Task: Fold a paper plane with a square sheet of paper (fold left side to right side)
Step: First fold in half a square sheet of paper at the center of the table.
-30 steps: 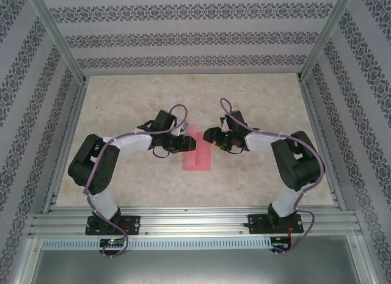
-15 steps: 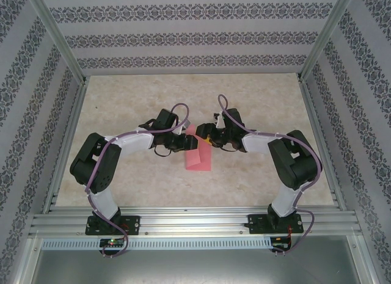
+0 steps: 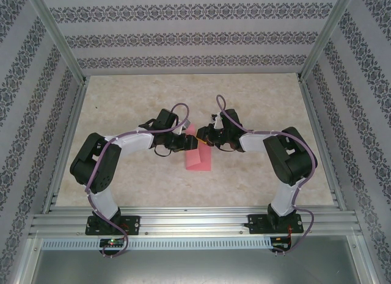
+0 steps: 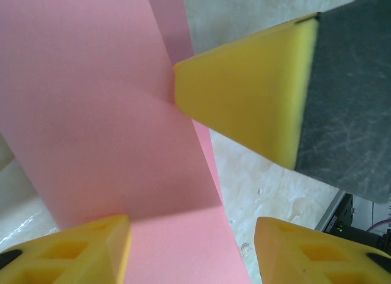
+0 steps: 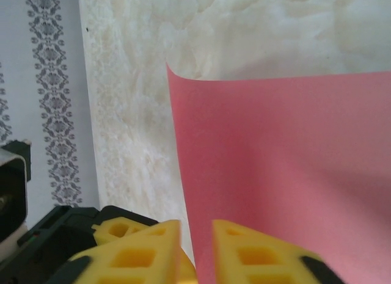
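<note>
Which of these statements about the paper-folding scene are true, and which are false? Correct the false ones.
1. The paper is pink-red. True.
2. The left gripper has its fingers spread wide apart. True.
3. The paper lies in the far left corner of the table. False: it lies near the middle, between the two grippers.
4. The paper is already a slim pointed dart. False: its visible near part is a plain rectangle.
5. The right gripper has its fingers close together at the paper's edge. True.
</note>
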You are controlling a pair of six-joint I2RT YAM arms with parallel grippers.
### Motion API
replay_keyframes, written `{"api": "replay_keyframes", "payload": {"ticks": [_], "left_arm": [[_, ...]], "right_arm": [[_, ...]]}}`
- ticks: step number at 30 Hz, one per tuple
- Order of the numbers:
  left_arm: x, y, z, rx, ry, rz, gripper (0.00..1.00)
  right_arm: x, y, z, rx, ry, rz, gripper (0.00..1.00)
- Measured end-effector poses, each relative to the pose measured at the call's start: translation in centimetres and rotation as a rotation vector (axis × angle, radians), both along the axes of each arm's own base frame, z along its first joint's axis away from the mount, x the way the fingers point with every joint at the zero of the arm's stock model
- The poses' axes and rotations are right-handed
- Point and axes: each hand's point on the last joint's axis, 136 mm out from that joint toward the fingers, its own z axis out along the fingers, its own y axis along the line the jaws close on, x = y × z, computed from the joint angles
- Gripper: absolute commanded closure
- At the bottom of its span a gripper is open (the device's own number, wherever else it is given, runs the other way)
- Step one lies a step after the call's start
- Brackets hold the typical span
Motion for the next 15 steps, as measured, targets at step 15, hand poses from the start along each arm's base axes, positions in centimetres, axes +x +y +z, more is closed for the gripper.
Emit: {"api": "replay_keyframes", "payload": {"ticks": [15], "left_arm": [[-0.01, -0.01, 0.0, 0.0, 0.0, 0.0, 0.43]], "right_arm": [[-0.14, -0.01, -0.1, -0.006, 0.001, 0.009, 1.0]]}}
